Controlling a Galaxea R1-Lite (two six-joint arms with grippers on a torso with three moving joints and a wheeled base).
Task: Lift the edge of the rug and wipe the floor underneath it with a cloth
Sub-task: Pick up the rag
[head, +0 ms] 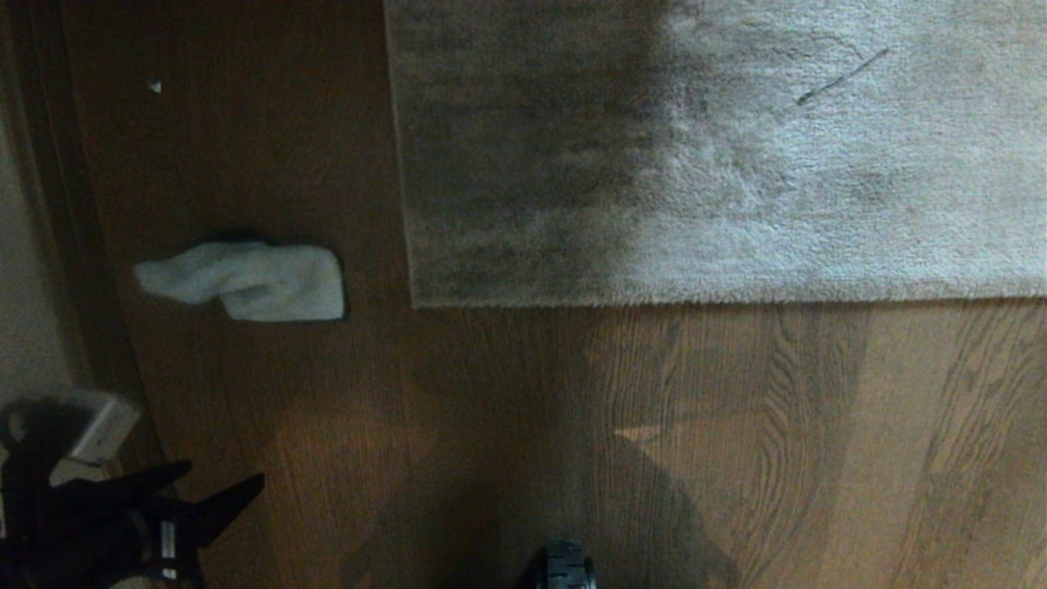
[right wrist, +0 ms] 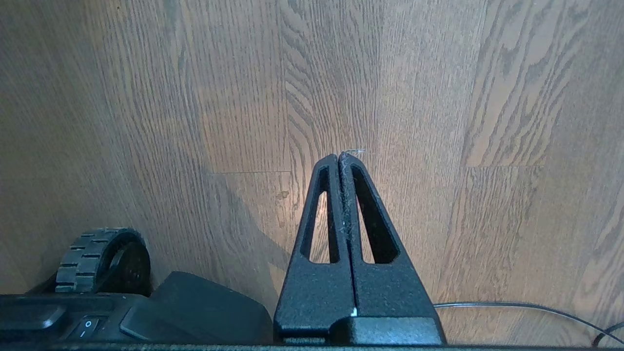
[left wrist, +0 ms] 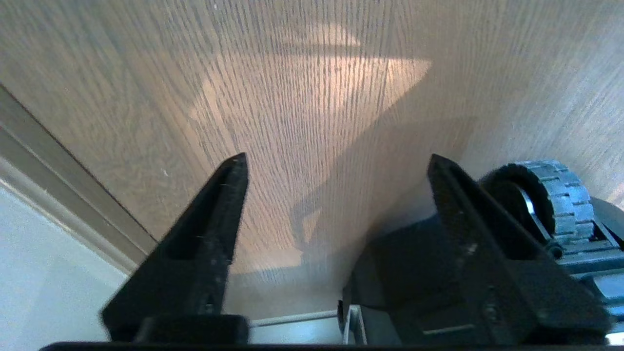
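The cloth lies crumpled on the floor, just beside the flat rug edge corner. Left claw spread, empty, near the wall. Right claw clenched, empty.

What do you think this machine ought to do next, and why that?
Probably reach the left gripper forward to the cloth. Its jaws stand open and empty near the robot's base, the cloth lies loose on the floor beside the rug edge, which lies flat, and the right gripper is shut.

rug cut off top and right
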